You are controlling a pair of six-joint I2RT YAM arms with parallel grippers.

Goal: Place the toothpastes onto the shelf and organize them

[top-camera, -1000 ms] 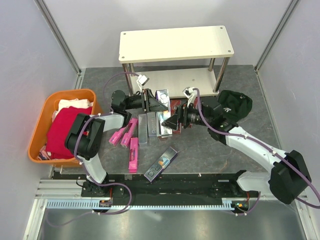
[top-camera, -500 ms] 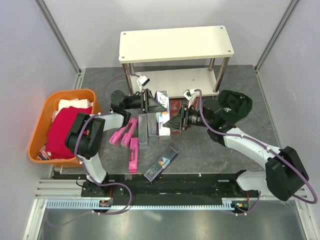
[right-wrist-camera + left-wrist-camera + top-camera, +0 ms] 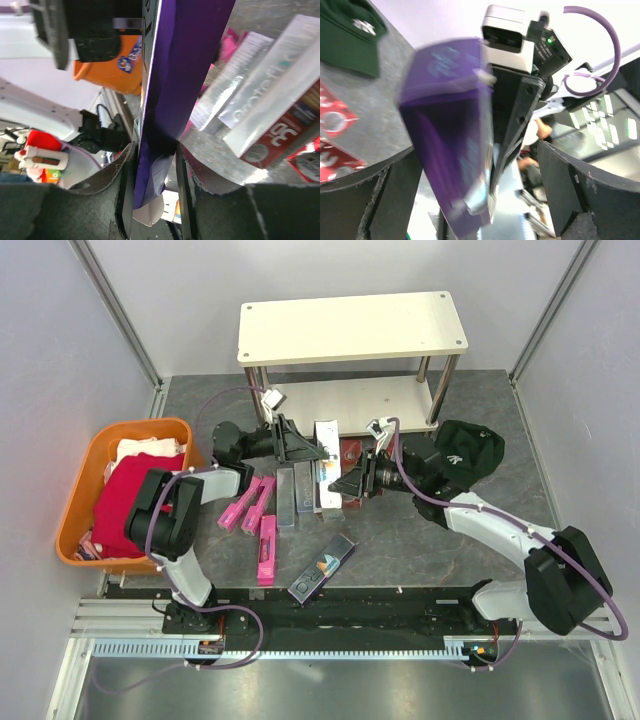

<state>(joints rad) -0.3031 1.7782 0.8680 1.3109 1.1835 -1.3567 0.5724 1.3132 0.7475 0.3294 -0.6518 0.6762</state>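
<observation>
Both arms meet in the middle of the worktop point(image 3: 430, 540), just in front of the shelf point(image 3: 350, 328), and a purple box point(image 3: 326, 438) is held up roughly level between them. The left hand point(image 3: 305, 447) is spread wide. In its wrist view its fingers point(image 3: 367, 200) sit well apart on either side of the box, with a gap on each side, so it grips nothing. The right hand point(image 3: 340, 481) has the box. Its own wrist view shows both its fingers pressed against the box's faces, pinching it near one end, while the rest runs up out of the top of that view. So the purple box is in the right hand's grip alone, near the shelf's lower board. It does not touch the worktop. The other toothpastes lie flat on the worktop below the hands. Three pink boxes point(image 3: 258, 503) fan out to the left, and two silver boxes point(image 3: 286, 497) lie side by side next to them. Red boxes point(image 3: 351, 450) sit beside the right hand, and a navy box point(image 3: 323, 567) lies slantwise on its own near the arm bases. Far left sits an orange basket point(image 3: 72, 502) with a red cloth point(image 3: 125, 502) in it. On the right, a dark green cap point(image 3: 472, 448) lies beside the right arm.
</observation>
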